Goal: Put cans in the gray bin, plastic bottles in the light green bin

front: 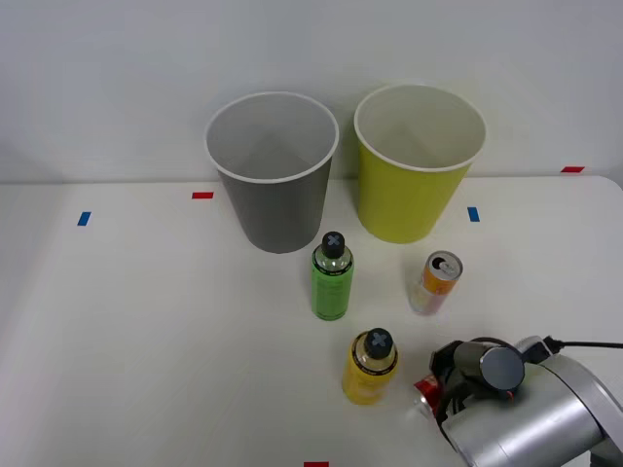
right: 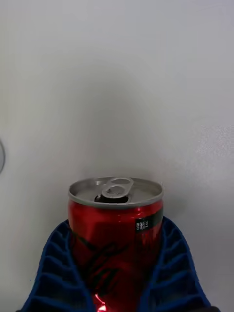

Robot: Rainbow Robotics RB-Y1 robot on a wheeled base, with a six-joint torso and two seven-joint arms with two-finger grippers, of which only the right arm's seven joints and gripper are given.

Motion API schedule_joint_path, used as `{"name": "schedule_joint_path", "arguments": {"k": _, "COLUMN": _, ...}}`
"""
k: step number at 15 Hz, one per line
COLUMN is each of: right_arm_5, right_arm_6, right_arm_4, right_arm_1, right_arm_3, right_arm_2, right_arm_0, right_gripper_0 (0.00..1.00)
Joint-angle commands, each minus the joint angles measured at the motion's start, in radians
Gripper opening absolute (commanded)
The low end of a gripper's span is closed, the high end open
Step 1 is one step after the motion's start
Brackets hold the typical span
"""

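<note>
The red can (right: 115, 234) sits upright between the right gripper's (right: 117, 273) blue ribbed fingers (right: 56, 273), which are clamped against its sides; black script runs down its front but is not readable, and its tab opening is punched open. On the table (front: 146, 341), just beside it stands the yellow bottle (front: 370, 368), then the green bottle (front: 332, 277) and the orange-and-white can (front: 435, 283), both bottle caps marked with an x. Farthest back stand the gray bin (front: 276, 199) and, to its right, the light green bin (front: 409, 195).
</note>
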Motion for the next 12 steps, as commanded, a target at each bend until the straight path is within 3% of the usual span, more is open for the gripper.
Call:
{"name": "schedule_joint_path", "arguments": {"k": 1, "right_arm_5": -0.011, "right_arm_6": 0.005, "right_arm_4": 0.012, "right_arm_1": 0.007, "right_arm_3": -0.006, "right_arm_2": 0.001, "right_arm_0": 0.003, "right_gripper_0": 0.09}}
{"name": "schedule_joint_path", "arguments": {"k": 7, "right_arm_5": -0.043, "right_arm_6": 0.043, "right_arm_4": 0.009, "right_arm_1": -0.017, "right_arm_3": -0.102, "right_arm_2": -0.016, "right_arm_0": 0.026, "right_gripper_0": 0.08}}
{"name": "schedule_joint_path", "arguments": {"k": 12, "right_arm_5": -0.218, "right_arm_6": 0.247, "right_arm_4": 0.030, "right_arm_1": -0.086, "right_arm_3": -0.227, "right_arm_2": -0.042, "right_arm_0": 0.124, "right_gripper_0": 0.08}}
